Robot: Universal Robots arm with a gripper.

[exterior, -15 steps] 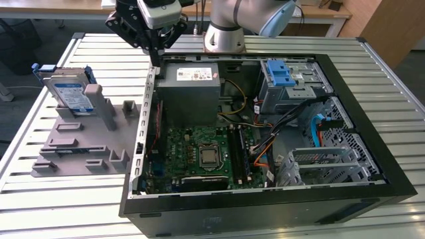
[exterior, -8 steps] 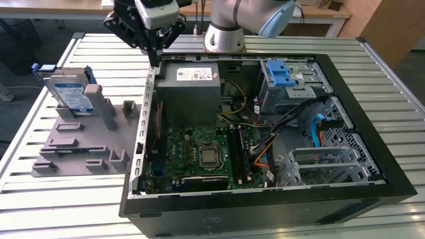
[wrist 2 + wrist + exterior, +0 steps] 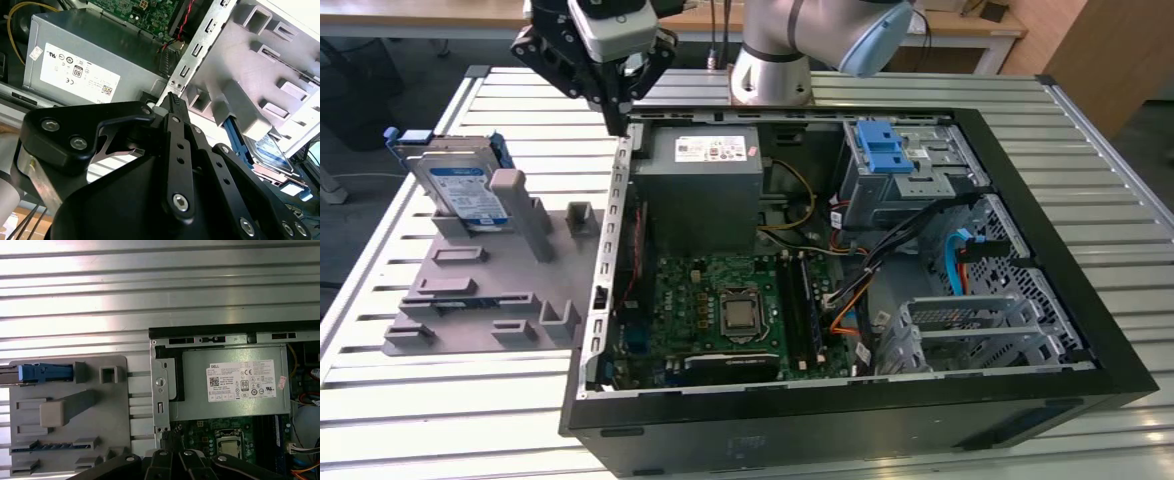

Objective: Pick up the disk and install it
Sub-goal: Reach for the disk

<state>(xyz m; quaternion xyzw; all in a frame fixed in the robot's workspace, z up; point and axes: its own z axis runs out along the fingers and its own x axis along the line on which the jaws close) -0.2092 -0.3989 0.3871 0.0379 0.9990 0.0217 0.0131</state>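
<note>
The tool (image 3: 616, 122), seemingly clenched empty, hangs over the case edge (image 3: 619, 195); the disk (image 3: 464, 192) stands in a rack (image 3: 480, 300).

- Exterior view: high, looking steeply down on the whole case (image 3: 854, 425), fixture (image 3: 480, 290) and table (image 3: 427, 400).
- First wrist view: straight down from above.
- Second wrist view: close, slanting past the gripper (image 3: 172, 100).
- All share fixture and power supply (image 3: 235, 385).
</note>
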